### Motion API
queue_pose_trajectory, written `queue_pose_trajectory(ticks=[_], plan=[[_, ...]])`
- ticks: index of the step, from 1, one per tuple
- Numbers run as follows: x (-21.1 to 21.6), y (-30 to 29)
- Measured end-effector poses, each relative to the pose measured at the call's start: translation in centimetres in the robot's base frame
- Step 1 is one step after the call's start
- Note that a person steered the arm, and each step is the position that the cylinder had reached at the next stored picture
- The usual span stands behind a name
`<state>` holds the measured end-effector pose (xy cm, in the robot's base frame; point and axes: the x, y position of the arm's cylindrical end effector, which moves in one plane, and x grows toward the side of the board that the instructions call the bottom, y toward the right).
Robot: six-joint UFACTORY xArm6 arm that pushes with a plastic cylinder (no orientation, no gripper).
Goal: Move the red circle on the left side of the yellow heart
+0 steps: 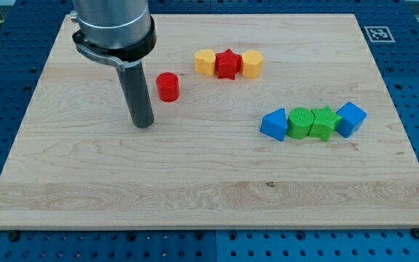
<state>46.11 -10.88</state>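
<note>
The red circle (168, 86) is a short red cylinder on the wooden board, upper middle-left. The yellow heart (205, 62) lies up and to its right, at the left end of a row with a red star (228, 64) and a yellow hexagon (252, 64). My tip (144, 124) rests on the board below and to the left of the red circle, a short gap away, not touching it. The rod rises from the tip to the arm's dark collar at the view's top left.
A second row lies at the right middle: a blue triangle (273, 124), a green circle (300, 122), a green star (324, 122) and a blue cube (350, 118), all touching. The board's edge (195, 231) runs along the view's bottom.
</note>
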Motion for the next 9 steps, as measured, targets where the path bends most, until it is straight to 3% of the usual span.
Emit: queue_pose_trajectory(ticks=[2,4,7,9], plan=[[-6.2,1.8],[-3.6,-1.7],[-10.0,3.4],[-8.5,2.4]])
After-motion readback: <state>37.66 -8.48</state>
